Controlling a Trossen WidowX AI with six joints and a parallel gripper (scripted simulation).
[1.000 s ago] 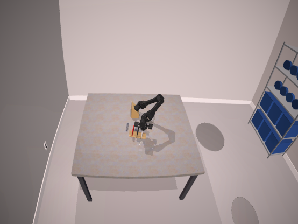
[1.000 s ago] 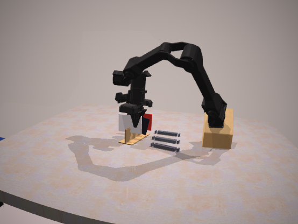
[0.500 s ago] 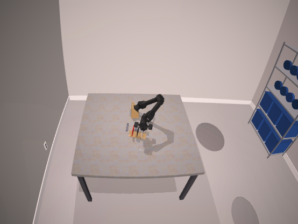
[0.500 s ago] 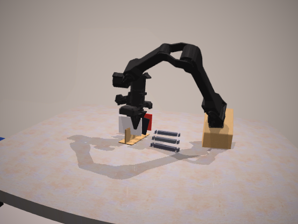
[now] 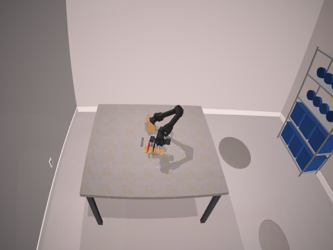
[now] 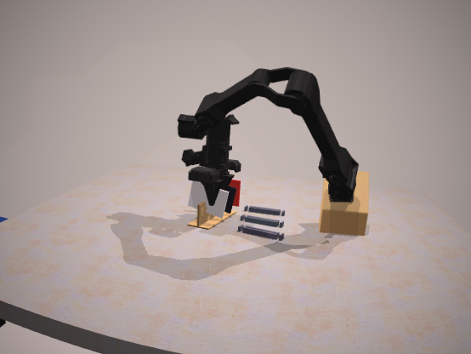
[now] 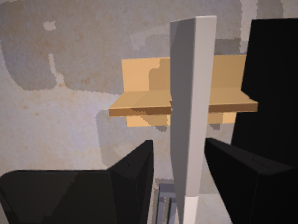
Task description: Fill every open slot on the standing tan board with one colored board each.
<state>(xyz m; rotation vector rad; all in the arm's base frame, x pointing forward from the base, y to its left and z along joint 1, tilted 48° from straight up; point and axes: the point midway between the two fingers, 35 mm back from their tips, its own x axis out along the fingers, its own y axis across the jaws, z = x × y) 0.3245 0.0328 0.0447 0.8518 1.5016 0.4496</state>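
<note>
Over the standing tan board (image 5: 161, 151) (image 6: 201, 214) (image 7: 140, 111), the gripper (image 5: 158, 145) (image 6: 212, 204) (image 7: 178, 145) is pointed down, its fingers parted, with gaps seen in the wrist view on the left and right of the white board (image 5: 158, 149) (image 6: 218, 208) (image 7: 193, 80). The white board is placed between them, its long axis crosswise to the tan board; in the exterior view it is tilted, its right end lower. Full seating cannot be confirmed. It should probably be levelled and pressed straight down before the gripper is withdrawn. Beyond it, the black board (image 5: 154, 146) (image 6: 232, 200) (image 7: 270, 75) and red board (image 5: 148, 145) (image 6: 236, 193) are seen.
</note>
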